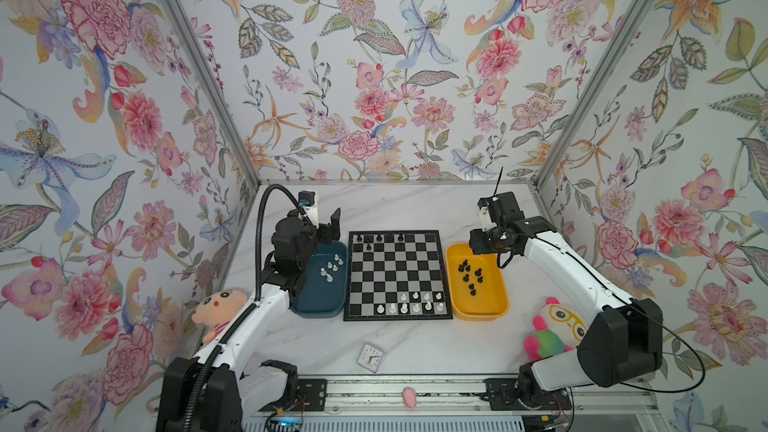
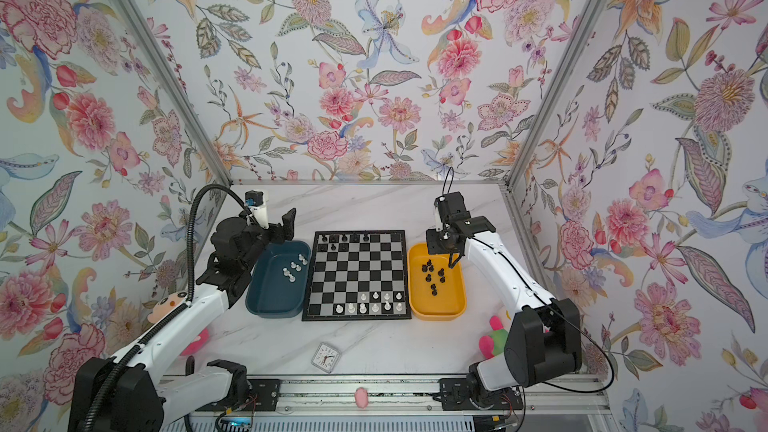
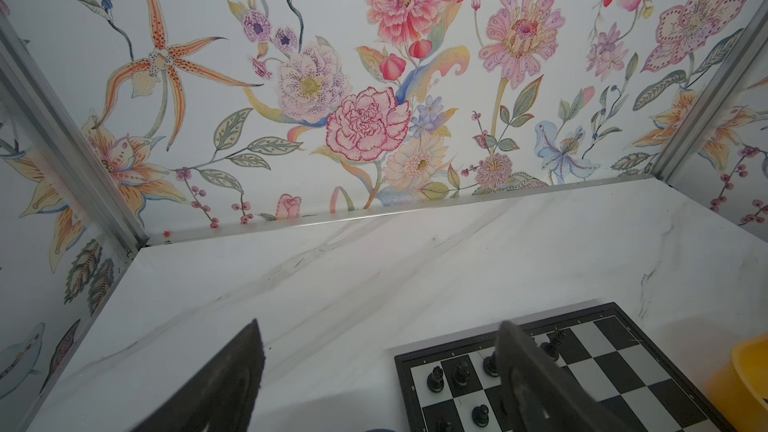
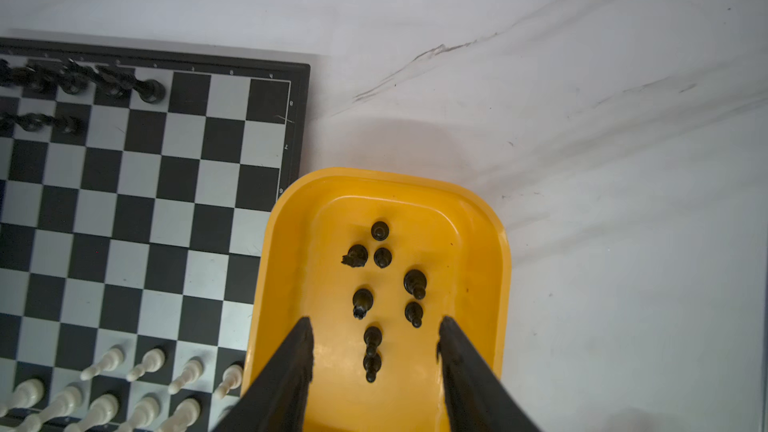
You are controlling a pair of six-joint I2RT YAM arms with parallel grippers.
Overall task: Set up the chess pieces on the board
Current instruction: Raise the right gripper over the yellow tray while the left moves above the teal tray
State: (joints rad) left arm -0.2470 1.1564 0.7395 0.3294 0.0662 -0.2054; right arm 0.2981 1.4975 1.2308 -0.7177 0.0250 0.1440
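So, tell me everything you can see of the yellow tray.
The yellow tray is a glossy, plastic-looking rounded rectangle with a raised rim and a shallow floor. It lies flat on the marble table, close beside the board on the right arm's side; whether they touch cannot be told. Eight black pieces stand scattered on its floor. The right tool hangs above it, jaws apart, gripping nothing.

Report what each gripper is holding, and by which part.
Nothing. The left gripper is open and empty; the right gripper is open above black plastic chess pieces in the yellow tray.
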